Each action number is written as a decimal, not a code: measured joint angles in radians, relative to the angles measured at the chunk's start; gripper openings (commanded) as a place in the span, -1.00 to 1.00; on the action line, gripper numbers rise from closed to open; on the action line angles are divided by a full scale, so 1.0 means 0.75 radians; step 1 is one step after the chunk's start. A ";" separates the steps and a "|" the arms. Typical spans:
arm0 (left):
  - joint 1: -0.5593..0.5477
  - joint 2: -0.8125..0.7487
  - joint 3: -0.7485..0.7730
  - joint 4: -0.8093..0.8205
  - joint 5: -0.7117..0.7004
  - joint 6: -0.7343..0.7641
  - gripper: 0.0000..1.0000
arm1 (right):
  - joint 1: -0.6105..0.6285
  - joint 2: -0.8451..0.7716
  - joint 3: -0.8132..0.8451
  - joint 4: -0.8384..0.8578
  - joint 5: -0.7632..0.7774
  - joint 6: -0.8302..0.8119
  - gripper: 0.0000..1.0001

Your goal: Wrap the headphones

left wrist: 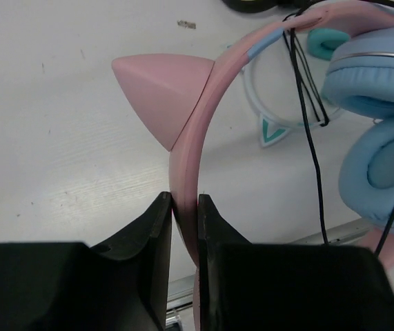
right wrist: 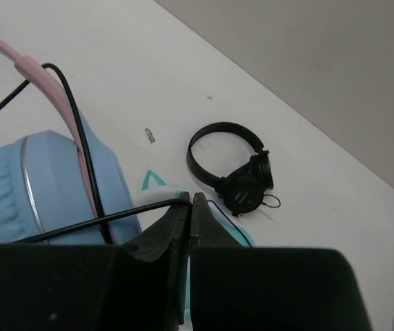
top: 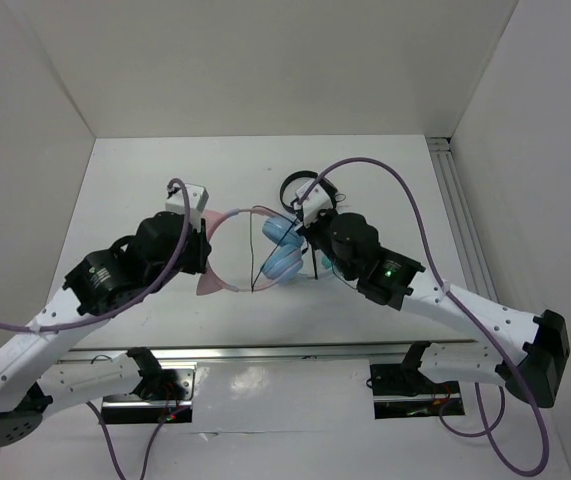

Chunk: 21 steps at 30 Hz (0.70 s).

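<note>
- left gripper (left wrist: 184,203), nearest, clamped shut on the pink band (left wrist: 203,103) of the headphones (left wrist: 372,83), mid-table
- right gripper (right wrist: 190,203) at their 3 o'clock, pinched shut on the cable (right wrist: 78,131); I'd wind it taut
- black headphones (right wrist: 241,189) behind, 12 o'clock: avoid snagging

Black headphones (right wrist: 243,193) crowd behind, teal-eared headphones (left wrist: 274,131) right of pink headphones (left wrist: 193,152); table (top: 125,190) left passable.

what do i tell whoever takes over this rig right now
Left end effector: shut on the pink headband of the headphones.
Right end effector: shut on the thin black cable.
Done: cable already crosses the headband beside the blue ear cups.
Left: wind the loose rest round the band, tuck the end.
Small black headphones lie apart, farther back.
</note>
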 measured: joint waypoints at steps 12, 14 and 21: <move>0.000 0.055 -0.015 0.006 0.102 0.063 -1.00 | -0.113 0.032 0.080 0.010 -0.467 0.025 -0.64; -0.012 0.093 -0.015 0.007 0.132 0.075 -1.00 | -0.120 0.031 0.075 0.013 -0.497 0.026 -0.64; -0.037 0.119 -0.013 0.015 0.249 0.144 -1.00 | -0.207 0.049 0.074 0.022 -0.589 0.018 -0.60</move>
